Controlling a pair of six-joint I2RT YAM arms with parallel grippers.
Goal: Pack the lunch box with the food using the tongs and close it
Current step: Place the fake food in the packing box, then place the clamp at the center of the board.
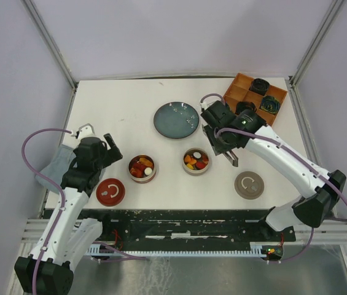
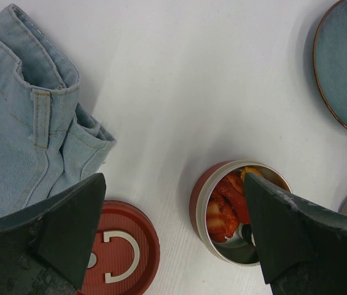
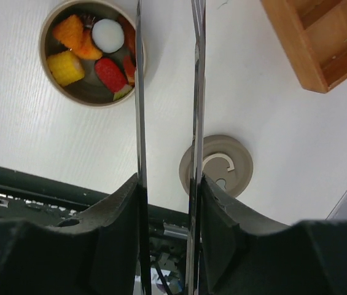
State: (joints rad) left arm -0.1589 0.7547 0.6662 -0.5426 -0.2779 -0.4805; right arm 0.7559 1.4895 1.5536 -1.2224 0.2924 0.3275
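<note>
Right gripper (image 3: 168,187) pinches the tongs (image 3: 197,92); left gripper (image 2: 173,187) gapes empty

I'm looking into a robot lab cell: white table (image 1: 130,98) boxed in by plain pale walls (image 1: 185,31) on aluminium posts (image 1: 50,43), arms bolted to a metal rail (image 1: 44,228), purple cables (image 1: 44,131) trailing.

A round blue-grey plate (image 1: 176,120) sits on the white table (image 1: 118,101), near the middle at the back. An orange-brown wooden box with small square parts (image 1: 237,92) is at the far right corner, and dark green curly rosettes (image 1: 270,104) lie in some parts. Folded light blue jeans cloth (image 1: 51,167) lies at the table's left edge.
</note>
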